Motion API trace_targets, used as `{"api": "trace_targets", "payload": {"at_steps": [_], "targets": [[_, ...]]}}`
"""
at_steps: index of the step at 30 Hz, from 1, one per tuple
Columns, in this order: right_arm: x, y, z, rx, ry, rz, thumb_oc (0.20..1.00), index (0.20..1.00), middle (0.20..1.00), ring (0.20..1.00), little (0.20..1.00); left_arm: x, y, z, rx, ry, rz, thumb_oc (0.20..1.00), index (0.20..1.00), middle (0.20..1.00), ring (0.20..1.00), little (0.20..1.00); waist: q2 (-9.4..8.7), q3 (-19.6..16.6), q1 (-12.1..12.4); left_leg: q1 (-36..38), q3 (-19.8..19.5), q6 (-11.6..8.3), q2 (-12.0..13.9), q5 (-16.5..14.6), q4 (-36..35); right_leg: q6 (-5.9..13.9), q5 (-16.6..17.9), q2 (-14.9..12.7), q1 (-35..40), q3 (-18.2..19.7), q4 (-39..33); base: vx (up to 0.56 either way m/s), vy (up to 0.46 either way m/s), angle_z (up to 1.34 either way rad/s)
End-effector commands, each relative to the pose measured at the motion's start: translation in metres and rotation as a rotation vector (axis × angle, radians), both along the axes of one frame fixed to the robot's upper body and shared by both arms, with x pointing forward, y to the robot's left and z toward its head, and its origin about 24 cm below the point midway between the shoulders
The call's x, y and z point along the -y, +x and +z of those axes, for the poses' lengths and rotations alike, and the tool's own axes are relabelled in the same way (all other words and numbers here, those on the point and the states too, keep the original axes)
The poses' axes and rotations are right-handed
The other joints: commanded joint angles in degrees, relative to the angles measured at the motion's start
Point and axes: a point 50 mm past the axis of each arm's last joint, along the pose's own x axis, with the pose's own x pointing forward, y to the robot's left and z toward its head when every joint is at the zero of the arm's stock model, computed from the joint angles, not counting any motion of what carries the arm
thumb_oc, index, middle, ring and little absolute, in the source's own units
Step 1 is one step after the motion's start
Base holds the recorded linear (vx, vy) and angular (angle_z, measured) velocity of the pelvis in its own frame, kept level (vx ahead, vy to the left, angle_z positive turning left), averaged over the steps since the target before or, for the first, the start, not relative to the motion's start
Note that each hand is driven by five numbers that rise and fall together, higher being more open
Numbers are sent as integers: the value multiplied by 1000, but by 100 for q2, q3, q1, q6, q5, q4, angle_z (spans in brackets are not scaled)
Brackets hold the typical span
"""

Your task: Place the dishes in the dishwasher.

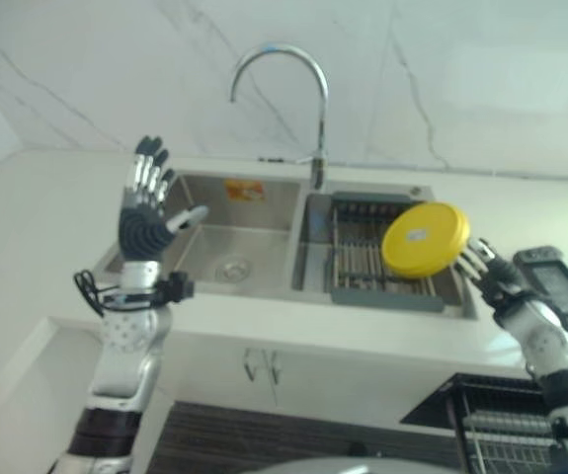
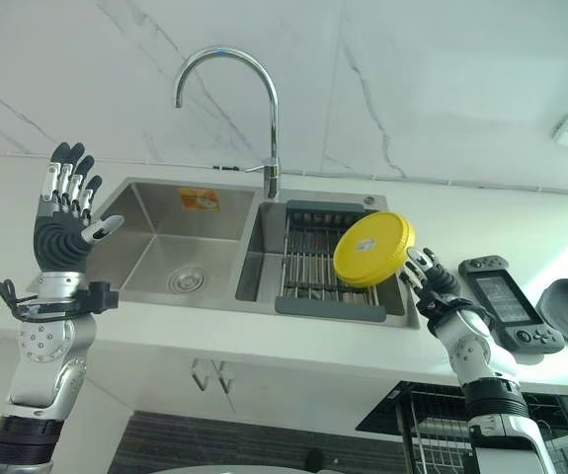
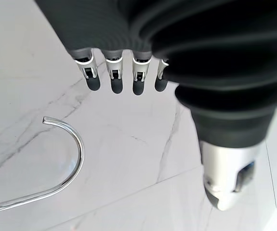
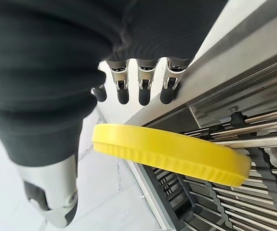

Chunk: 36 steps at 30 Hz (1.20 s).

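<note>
in the left eye view we see our right hand [image 1: 491,275] at the rim of the yellow plate [image 1: 424,238], which is tilted up over the drain rack [image 1: 377,259] in the right basin of the sink [image 1: 244,232]; our left hand [image 1: 147,202] is raised over the left basin, fingers straight and spread, holding nothing. in the right eye view the plate sits between the rack and the bench [image 2: 521,212], with a black controller [image 2: 509,303] just beside our right wrist and the dishwasher rack [image 2: 442,425] low at the right, below the bench edge. we judge the step is lifting the plate clear, so we should carry it up over the sink rim first, then swing right and down, keeping away from the controller. the tap [image 2: 234,99] stands well apart, so room above is open. in the left wrist view the fingers are straight against the marble wall. in the right wrist view the plate lies edge-on between thumb and fingers; the fingers look nearly straight, and we cannot tell whether they truly clamp it, so we should firm the hold first.
</note>
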Motion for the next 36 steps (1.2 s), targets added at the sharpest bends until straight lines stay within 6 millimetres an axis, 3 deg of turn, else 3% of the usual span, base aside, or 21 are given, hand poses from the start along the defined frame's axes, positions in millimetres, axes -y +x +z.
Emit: {"api": "trace_targets", "payload": {"at_steps": [1, 25, 36], "targets": [[1, 25, 41, 136, -31, 27, 1000, 1000, 1000, 1000, 1000, 8, 6, 18, 67, 53, -69, 1000, 1000, 1000, 1000, 1000, -230, -123, 76, -395, 294, 149, -179, 545, -122, 297, -413, -263, 665, -130, 12, 0, 0, 0], [-2, 35, 43, 72, -95, 66, 1000, 1000, 1000, 1000, 1000, 11, 8, 16, 35, 67, -98, 1000, 1000, 1000, 1000, 1000, -258, -102, 190, -390, 243, 152, -197, 540, -122, 300, -418, -285, 687, -195, 12, 1, 0, 2], [8, 39, 45, 52, -117, 38, 1000, 1000, 1000, 1000, 1000, 13, 12, 16, 21, 69, -103, 1000, 1000, 1000, 1000, 1000, -259, -124, 252, -376, 212, 127, -167, 485, -122, 317, -468, -273, 709, -221, 12, -15, 1, 0]]}}
